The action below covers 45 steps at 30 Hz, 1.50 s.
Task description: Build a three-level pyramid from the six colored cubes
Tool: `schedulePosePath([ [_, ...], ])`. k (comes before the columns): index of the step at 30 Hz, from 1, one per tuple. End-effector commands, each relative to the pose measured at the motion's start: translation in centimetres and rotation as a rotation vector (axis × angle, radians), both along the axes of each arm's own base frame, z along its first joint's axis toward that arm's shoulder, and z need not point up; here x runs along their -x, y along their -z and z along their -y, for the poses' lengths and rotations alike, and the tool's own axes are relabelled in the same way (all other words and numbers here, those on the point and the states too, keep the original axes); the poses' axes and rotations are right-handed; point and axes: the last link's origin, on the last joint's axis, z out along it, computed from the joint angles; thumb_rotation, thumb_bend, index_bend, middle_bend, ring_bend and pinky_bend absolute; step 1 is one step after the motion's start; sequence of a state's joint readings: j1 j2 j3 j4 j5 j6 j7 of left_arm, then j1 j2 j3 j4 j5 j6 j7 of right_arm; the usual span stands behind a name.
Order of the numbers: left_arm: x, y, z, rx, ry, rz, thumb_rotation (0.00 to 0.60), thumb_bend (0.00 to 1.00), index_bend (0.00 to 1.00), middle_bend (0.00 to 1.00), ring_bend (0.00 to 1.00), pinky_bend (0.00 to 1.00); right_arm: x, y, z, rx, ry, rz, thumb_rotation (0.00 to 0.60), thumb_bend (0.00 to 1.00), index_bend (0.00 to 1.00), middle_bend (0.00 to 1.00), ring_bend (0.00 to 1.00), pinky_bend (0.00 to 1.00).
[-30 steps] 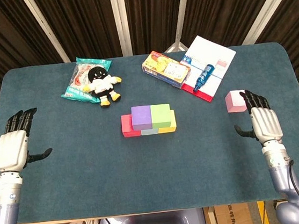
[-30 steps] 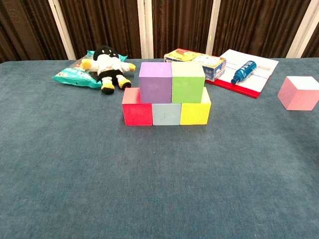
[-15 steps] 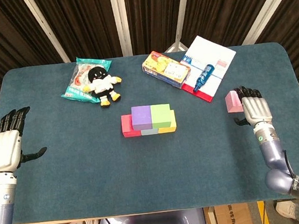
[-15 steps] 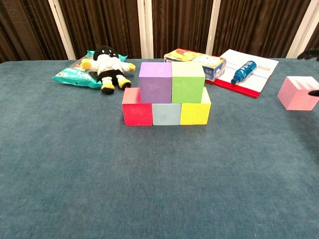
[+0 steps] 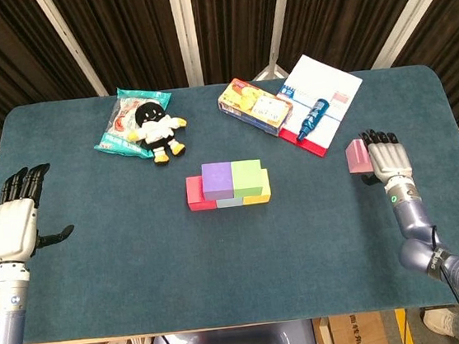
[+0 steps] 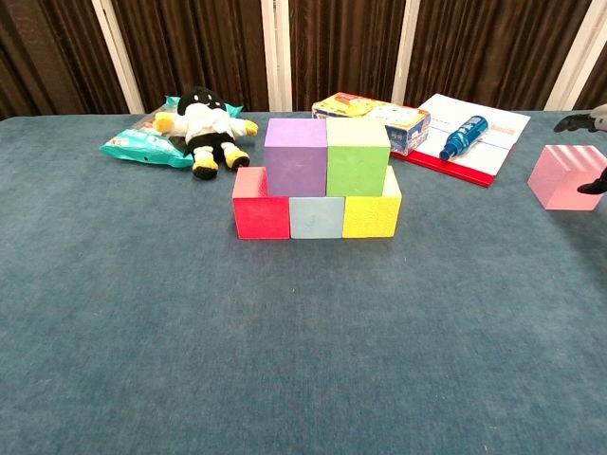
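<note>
Two levels are built at table centre: red cube (image 6: 261, 203), pale blue cube (image 6: 316, 217) and yellow cube (image 6: 372, 213) are set touching in a row, with purple cube (image 6: 295, 156) and green cube (image 6: 358, 156) seated side by side on top. The upper pair is shifted toward the right of the row rather than centred, so the red cube's top is left largely uncovered. The apex seat is likely meant to be the seam between purple and green.

The sixth piece, the pink cube (image 5: 358, 156), is resting on the table well to the right, near the white booklet (image 5: 323, 86) and blue bottle (image 5: 312, 118).

The right hand (image 5: 385, 157) is positioned just beside the pink cube on its right, fingers extended and spread, nothing grasped; contact with the cube cannot be confirmed. The posture is judged to be a pre-grasp for the last cube.

The left hand (image 5: 16, 221) is parked at the far left table edge, fingers released and empty, presumably kept clear of the stack.

Capping remains undone.
</note>
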State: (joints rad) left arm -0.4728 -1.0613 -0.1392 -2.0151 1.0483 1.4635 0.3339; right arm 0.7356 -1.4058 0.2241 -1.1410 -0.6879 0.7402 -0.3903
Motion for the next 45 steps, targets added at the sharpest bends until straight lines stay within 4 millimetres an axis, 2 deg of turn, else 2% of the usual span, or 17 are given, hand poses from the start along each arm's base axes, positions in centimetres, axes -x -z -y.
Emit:
schedulePosePath([
  [1,-0.1,0.1,0.0,-0.001,0.002,0.002,0.600,0.13,0.00,0.06,0.00,0.01,-0.3,0.6,0.8,-0.013,-0.014,0.003,0.600,0.33,0.00,0.00,0.00,0.00],
  [11,-0.2,0.2,0.0,0.004,0.004,0.014,0.600,0.13,0.00,0.06,0.00,0.01,-0.4,0.5,2.3,-0.036,-0.021,-0.014,0.600,0.46,0.00,0.14,0.00,0.00],
  [20,-0.2,0.2,0.0,0.009,0.006,0.024,0.600,0.13,0.00,0.06,0.00,0.01,0.2,0.5,2.3,-0.048,0.009,-0.020,0.600,0.50,0.00,0.18,0.02,0.00],
  [25,-0.3,0.3,0.0,0.013,0.007,0.029,0.600,0.13,0.00,0.06,0.00,0.01,0.1,0.4,2.3,-0.043,0.009,-0.015,0.600,0.50,0.00,0.25,0.09,0.00],
  [31,-0.3,0.3,0.0,0.014,0.009,0.035,0.600,0.13,0.00,0.06,0.00,0.01,-0.2,0.1,2.0,-0.026,-0.009,-0.009,0.600,0.50,0.00,0.36,0.22,0.00],
  [39,-0.3,0.3,0.1,0.015,0.010,0.031,0.600,0.13,0.00,0.06,0.00,0.01,-1.7,-1.8,1.9,0.000,-0.054,-0.004,0.600,0.50,0.00,0.37,0.24,0.00],
  [45,-0.4,0.7,0.3,0.034,0.014,0.026,0.600,0.13,0.00,0.06,0.00,0.01,-3.8,-4.3,1.2,0.034,-0.116,-0.012,0.600,0.50,0.00,0.38,0.24,0.00],
])
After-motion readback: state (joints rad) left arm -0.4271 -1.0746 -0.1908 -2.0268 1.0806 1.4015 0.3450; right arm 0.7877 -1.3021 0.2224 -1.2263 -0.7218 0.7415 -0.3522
